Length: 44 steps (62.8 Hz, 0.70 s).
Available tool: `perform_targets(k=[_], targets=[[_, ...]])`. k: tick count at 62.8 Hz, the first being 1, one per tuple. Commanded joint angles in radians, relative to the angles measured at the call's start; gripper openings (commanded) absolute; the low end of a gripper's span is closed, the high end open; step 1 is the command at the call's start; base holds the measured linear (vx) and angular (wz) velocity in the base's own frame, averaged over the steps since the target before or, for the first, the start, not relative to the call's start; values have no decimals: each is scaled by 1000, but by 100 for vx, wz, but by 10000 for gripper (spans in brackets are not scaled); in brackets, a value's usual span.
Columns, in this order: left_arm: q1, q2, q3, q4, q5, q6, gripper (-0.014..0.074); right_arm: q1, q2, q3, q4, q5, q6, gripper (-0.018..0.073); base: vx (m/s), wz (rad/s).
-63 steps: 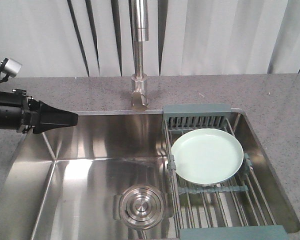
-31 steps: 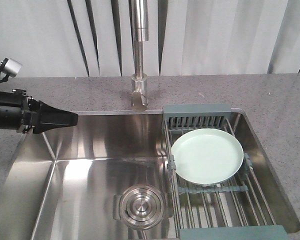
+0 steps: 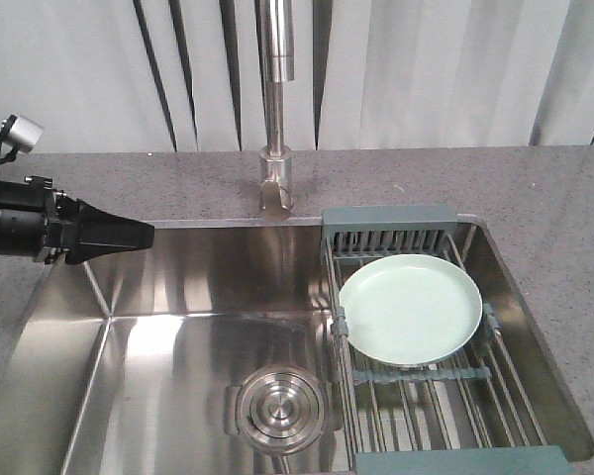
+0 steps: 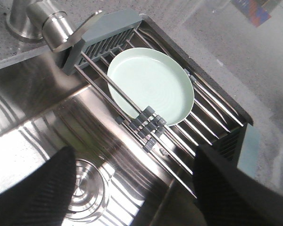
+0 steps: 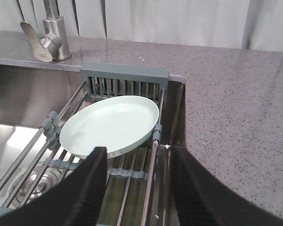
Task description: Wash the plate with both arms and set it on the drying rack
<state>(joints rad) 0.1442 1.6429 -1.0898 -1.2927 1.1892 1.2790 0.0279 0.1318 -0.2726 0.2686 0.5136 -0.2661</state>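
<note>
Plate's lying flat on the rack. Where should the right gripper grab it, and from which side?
Probably the plate rim nearest the right gripper. It lies flat on the drying rack, so only the low raised rim offers a pinch. Come in low, one finger under the edge between rods.

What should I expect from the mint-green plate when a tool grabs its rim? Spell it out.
The plate looks rigid and should probably lift as one piece. Its glossy surface suggests it may slip between narrow pads. Lying nearly flat on the rods of the drying rack, it seems unlikely to roll, though pushing it could slide it along them.
</note>
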Motion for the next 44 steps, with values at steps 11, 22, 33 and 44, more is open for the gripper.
perform_targets(k=[11, 22, 33, 44], targets=[[-111, -22, -77, -73, 46, 11, 86, -3, 12, -27, 2, -73, -14, 329, 0, 0], [-196, 47, -189, -78, 47, 5, -7, -3, 12, -27, 2, -73, -14, 329, 0, 0], [-274, 151, -289, -77, 31, 6, -7, -3, 12, -27, 2, -73, -14, 329, 0, 0], [-331, 259, -400, -77, 11, 6, -6, -3, 12, -27, 2, -73, -14, 329, 0, 0]])
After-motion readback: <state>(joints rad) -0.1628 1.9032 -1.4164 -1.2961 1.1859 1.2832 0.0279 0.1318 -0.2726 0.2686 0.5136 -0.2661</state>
